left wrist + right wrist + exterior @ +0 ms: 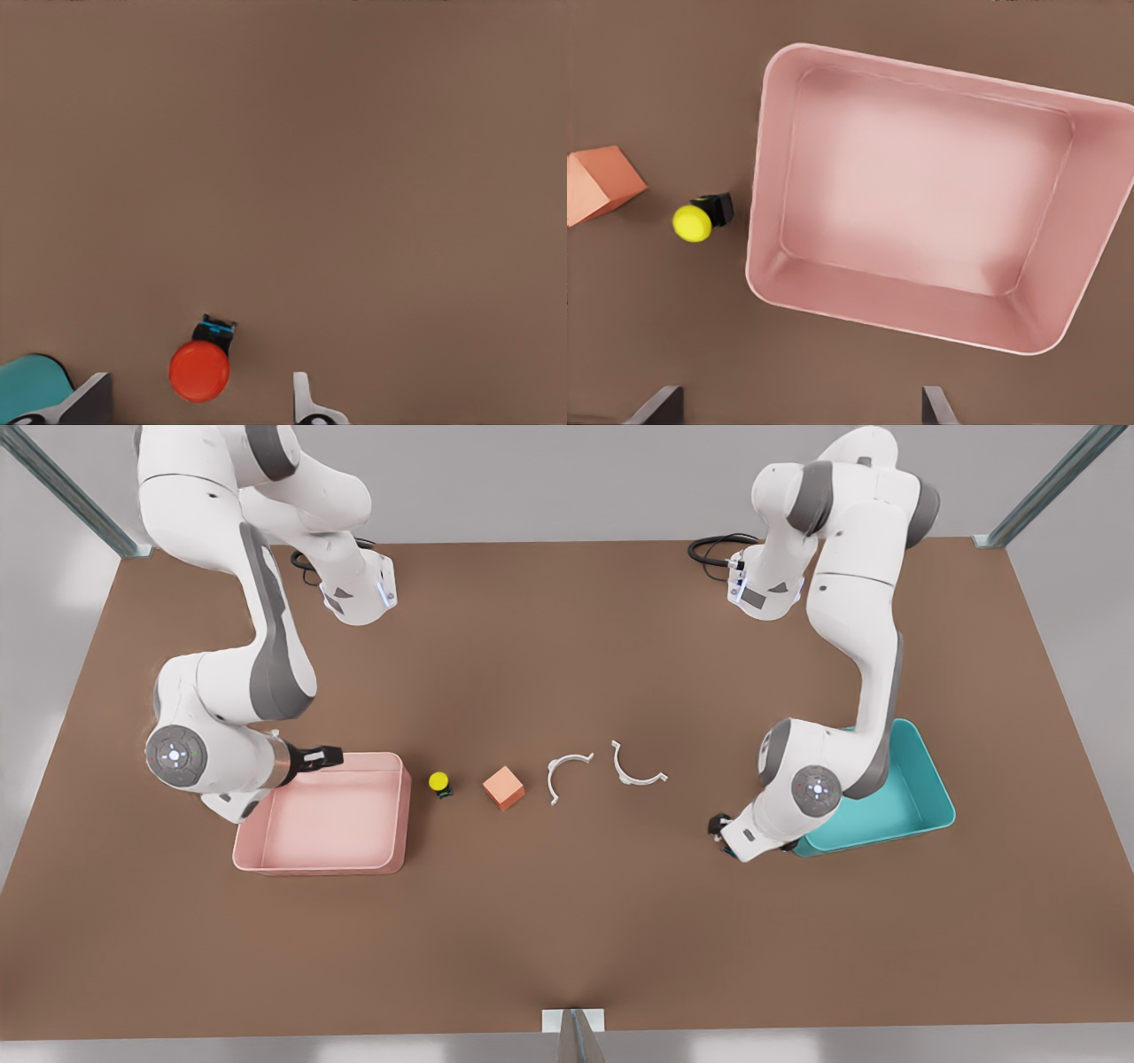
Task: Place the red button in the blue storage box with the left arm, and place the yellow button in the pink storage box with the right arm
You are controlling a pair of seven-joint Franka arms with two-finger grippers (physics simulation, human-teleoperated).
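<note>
The red button [199,370] lies on the brown table, between the open fingers of my left gripper [199,398], which touch nothing. In the front view that left gripper [719,828] hangs low beside the near-left corner of the blue storage box [926,793], whose corner [34,382] also shows in the left wrist view. The yellow button [438,781] [693,222] sits just off the pink storage box [332,859] [766,177], which is empty. My right gripper [324,757] [799,403] is open above that box's far rim, with nothing between its fingers.
An orange-pink cube [503,786] [598,181] lies beside the yellow button. Two white C-shaped clips [567,771] [633,769] lie mid-table between the cube and the left arm. Black cables [713,549] coil at the arm bases at the back.
</note>
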